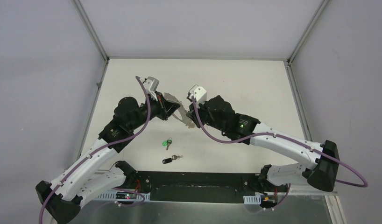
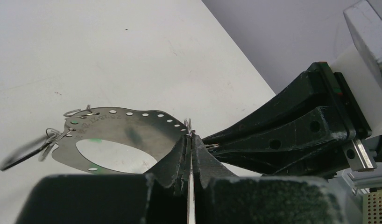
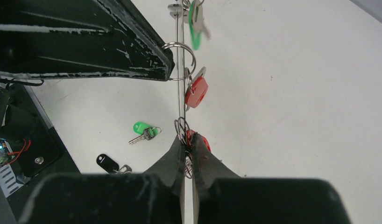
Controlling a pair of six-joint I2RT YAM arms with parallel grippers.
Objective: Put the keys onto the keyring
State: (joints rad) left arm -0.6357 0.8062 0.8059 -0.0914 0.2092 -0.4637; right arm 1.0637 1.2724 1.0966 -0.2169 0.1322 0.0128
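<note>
Left claw (image 2: 189, 140) is pinched fully closed on the rim of the keyring (image 2: 128, 123). The right claw (image 3: 185, 142) is clamped just as tight on the rim a little way round. The ring hangs between them above the table (image 1: 254, 93), held clear of it and edge-on to the right wrist camera.

Two grips look meant to steady the thin metal, which would otherwise swing. By my reading they also ready it for threading. The ring is a flat band pierced with small holes. Red keys (image 3: 196, 92) dangle from little wire loops through those holes, one right at the right claw's tips.

The two keys to be added are not on it yet. The green key (image 1: 168, 142) and black key (image 1: 169, 160) lie loose on the table near the arm bases, close together but not touching. Neither claw is free to fetch them, so I judge one must let go first.
</note>
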